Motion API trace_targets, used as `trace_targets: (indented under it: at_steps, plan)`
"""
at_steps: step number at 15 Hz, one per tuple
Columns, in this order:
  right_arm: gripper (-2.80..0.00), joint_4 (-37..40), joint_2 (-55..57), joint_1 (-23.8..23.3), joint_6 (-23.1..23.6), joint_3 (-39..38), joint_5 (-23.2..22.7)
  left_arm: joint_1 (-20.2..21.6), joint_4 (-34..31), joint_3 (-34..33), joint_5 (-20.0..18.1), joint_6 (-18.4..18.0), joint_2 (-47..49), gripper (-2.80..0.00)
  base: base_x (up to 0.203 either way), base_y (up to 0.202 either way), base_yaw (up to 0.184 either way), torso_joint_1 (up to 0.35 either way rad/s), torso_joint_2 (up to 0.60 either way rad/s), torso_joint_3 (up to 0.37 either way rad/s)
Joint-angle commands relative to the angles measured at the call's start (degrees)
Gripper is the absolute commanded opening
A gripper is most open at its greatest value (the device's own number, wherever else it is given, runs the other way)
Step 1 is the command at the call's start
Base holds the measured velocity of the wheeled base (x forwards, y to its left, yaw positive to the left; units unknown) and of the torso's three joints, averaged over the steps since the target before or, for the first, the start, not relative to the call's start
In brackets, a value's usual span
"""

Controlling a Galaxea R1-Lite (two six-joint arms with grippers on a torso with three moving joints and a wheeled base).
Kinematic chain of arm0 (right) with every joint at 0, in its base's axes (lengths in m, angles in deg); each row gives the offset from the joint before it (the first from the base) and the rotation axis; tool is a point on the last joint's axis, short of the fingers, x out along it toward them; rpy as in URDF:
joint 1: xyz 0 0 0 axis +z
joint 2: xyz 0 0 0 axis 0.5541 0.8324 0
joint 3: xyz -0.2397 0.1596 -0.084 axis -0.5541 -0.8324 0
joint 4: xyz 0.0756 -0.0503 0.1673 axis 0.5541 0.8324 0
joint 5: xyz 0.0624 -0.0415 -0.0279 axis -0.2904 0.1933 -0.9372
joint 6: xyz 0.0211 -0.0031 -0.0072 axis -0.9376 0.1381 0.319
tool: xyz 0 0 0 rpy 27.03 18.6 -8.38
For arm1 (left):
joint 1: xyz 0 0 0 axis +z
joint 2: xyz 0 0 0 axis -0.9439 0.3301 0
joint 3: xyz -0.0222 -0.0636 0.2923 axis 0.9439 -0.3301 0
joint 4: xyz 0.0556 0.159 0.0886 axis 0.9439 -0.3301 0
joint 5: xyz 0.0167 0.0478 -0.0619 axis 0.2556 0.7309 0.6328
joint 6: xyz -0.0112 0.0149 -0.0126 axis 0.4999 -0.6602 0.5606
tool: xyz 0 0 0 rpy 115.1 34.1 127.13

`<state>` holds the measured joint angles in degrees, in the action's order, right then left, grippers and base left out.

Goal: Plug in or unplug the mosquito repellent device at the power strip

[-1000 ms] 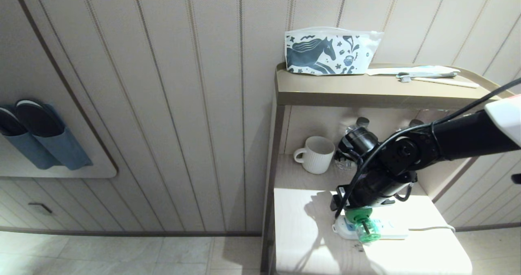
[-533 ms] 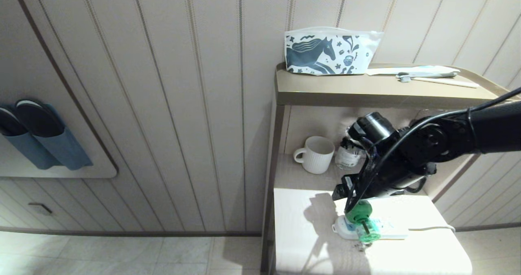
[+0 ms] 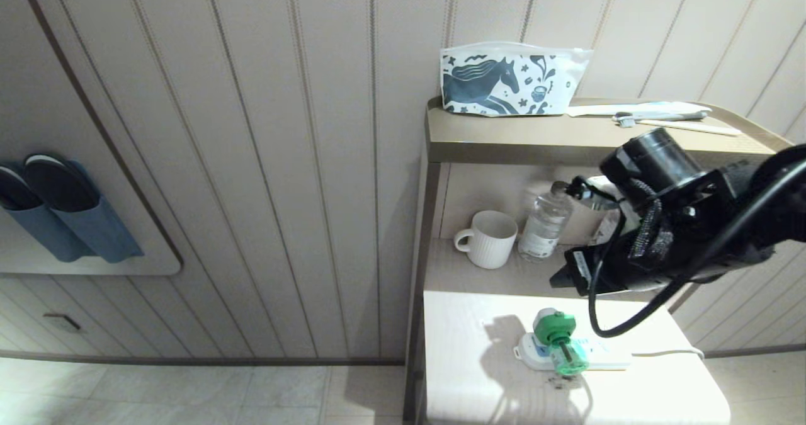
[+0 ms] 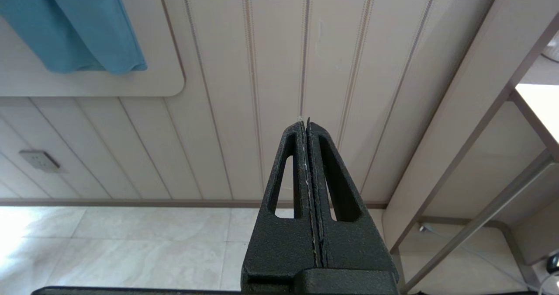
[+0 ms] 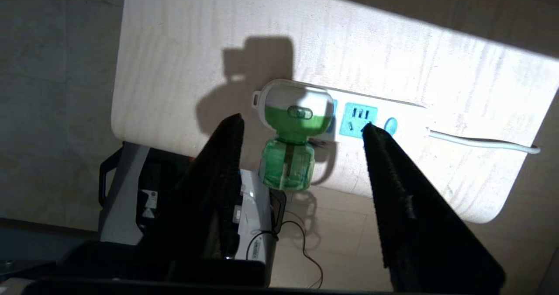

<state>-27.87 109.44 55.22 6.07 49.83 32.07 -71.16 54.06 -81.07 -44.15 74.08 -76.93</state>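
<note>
- Jaws of right gripper (image 5: 301,131) apart, empty, raised clear above small green-and-white mosquito repellent device (image 3: 557,340).
- Device seated upright in long white power strip (image 3: 601,357), bottle end toward table edge.
- Left gripper (image 4: 308,126) pressed together, well apart from strip.

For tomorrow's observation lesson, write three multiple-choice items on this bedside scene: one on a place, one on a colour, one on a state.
1. Where does the mosquito repellent device sit?
A. On the power strip
B. Inside the mug
C. On the top shelf

2. What colour is the device's liquid bottle?
A. Red
B. Green
C. Black

3. How do the right gripper fingers stand?
A. Clamped on the device
B. Holding the mug
C. Apart, touching nothing

Answers: 1 A, its white head covers the end socket; 2 B, translucent green shows in the right wrist view; 3 C, both fingers stand clear of the device.
</note>
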Motion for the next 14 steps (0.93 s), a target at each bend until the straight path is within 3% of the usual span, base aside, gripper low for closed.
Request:
trace_targets:
  at_steps: [1,6,11,14]
  plan:
    - [-2.8,0.29,-5.75,0.55,0.27,-1.02,0.13,0.0,-0.01,0.02,0.01,-0.03,0.08,-2.8,0.0,0.0,0.0,0.0,0.0,0.0]
    - [-2.8,-0.8,-14.53,0.59,3.5,-4.32,0.51,0.0,-0.01,0.02,0.01,-0.03,0.08,-2.8,0.0,0.0,0.0,0.0,0.0,0.0]
    - [-2.8,-12.45,-22.01,0.32,7.05,-4.57,0.66,0.0,-0.01,0.02,-0.07,-0.03,0.08,-2.8,0.0,0.0,0.0,0.0,0.0,0.0]
    - [-2.8,-13.5,-26.23,-0.29,6.7,-5.5,1.18,0.0,-0.01,0.02,-0.08,-0.03,0.08,-2.8,0.0,0.0,0.0,0.0,0.0,0.0]
